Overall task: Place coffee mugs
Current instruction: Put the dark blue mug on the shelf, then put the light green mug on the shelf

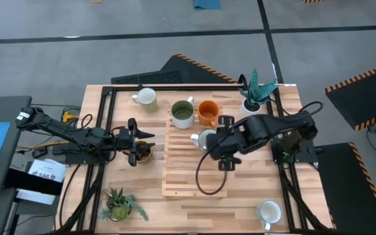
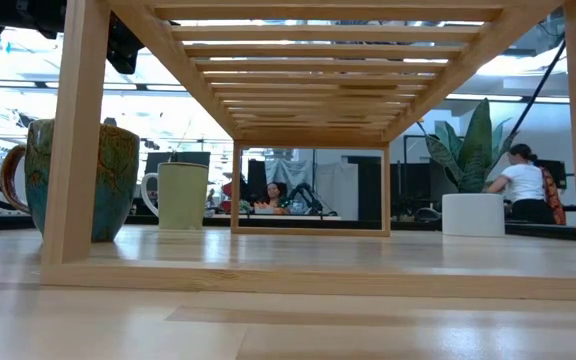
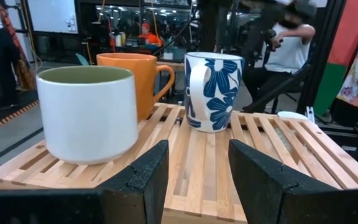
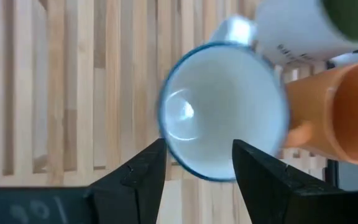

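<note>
A slatted wooden rack [image 1: 194,171] carries three mugs standing on their bases: a white one with an olive-green inside [image 1: 183,114], an orange one [image 1: 208,112] and a white one with blue flowers [image 1: 205,138]. My right gripper [image 1: 215,140] hangs open above the flowered mug [image 4: 222,112] without touching it. My left gripper [image 1: 141,142] is open at the rack's left side, level, facing the mugs [image 3: 197,168]. A teal-and-brown mug [image 1: 143,155] stands just beneath it. A pale mug [image 1: 146,97] and a white mug [image 1: 269,211] stand on the table.
A white pot with a teal plant [image 1: 256,91] stands at the far right, a spiky green plant [image 1: 119,205] near the left front. Black frame rails [image 1: 103,124] run along both table sides. Bare slats fill the rack's near half. People show in the room behind.
</note>
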`<action>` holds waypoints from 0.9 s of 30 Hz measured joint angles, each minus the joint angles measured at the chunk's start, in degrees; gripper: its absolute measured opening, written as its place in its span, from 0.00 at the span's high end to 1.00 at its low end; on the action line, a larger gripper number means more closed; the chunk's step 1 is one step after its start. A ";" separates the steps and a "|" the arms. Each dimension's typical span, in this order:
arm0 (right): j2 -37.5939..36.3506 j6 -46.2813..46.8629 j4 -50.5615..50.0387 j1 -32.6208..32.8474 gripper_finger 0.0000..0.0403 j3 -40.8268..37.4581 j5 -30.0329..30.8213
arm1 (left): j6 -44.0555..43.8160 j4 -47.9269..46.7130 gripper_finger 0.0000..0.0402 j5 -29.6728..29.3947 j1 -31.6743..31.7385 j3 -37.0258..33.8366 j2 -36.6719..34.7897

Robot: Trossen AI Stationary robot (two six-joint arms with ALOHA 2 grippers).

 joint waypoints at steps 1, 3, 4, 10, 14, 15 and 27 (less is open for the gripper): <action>-0.45 0.00 -0.05 0.00 0.48 0.79 0.02 | -0.01 -0.07 0.62 0.02 0.00 0.00 0.00; -2.04 0.40 0.16 0.50 0.48 1.28 0.02 | 0.00 -0.15 0.62 0.02 0.00 0.00 0.00; -2.86 0.42 0.50 0.71 0.48 1.37 0.09 | 0.00 -0.20 0.62 0.02 0.00 0.00 0.00; -8.42 2.12 -0.04 3.20 0.48 1.38 4.54 | -0.06 -1.11 0.62 0.05 0.00 0.00 0.00; -12.13 5.17 0.14 6.51 0.48 0.20 10.46 | -0.58 -1.09 0.62 0.08 0.00 0.00 0.00; -13.25 6.14 0.04 7.60 0.48 -1.23 11.97 | -0.74 -1.11 0.62 0.08 0.00 0.00 0.00; -32.21 30.99 4.14 19.78 0.48 -43.92 28.37 | -1.07 -0.96 0.62 0.37 0.00 0.00 0.00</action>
